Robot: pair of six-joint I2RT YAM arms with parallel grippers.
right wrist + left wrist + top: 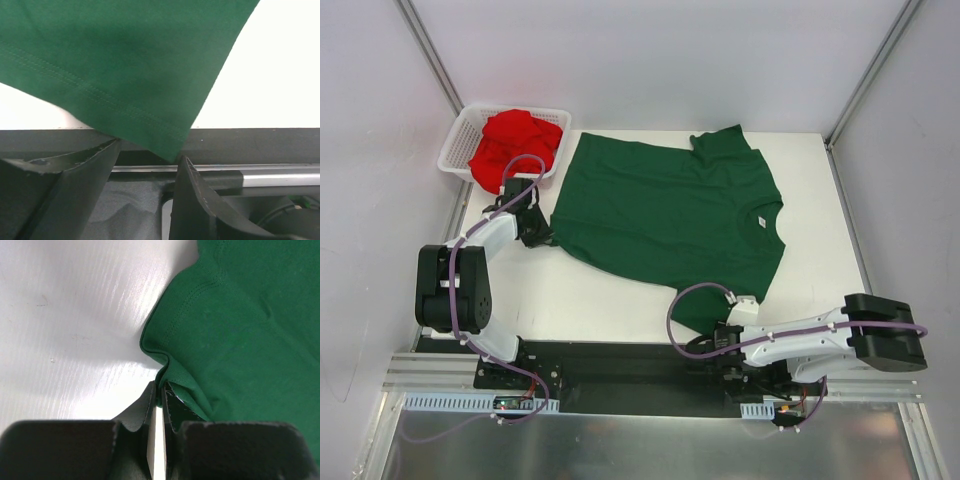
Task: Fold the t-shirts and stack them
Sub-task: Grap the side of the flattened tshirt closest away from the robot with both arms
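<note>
Nothing is folded yet — green t-shirt (670,215) spread flat, left hand (160,392) pinching its hem, right hand (150,152) gaping around a corner; red t-shirt (517,143) heaped in the basket (455,150).

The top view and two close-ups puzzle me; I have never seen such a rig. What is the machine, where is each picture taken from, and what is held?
Two robot arms are bolted at the near edge of a table. The wide picture comes from a fixed camera above; each close-up from a camera on one wrist, its own fingers at the bottom. A dark green t-shirt lies spread on the table; a red t-shirt sits crumpled in a white basket, far left. The left gripper is shut, pinching the green shirt's edge. The right gripper is open, its fingers either side of the shirt's near corner.
</note>
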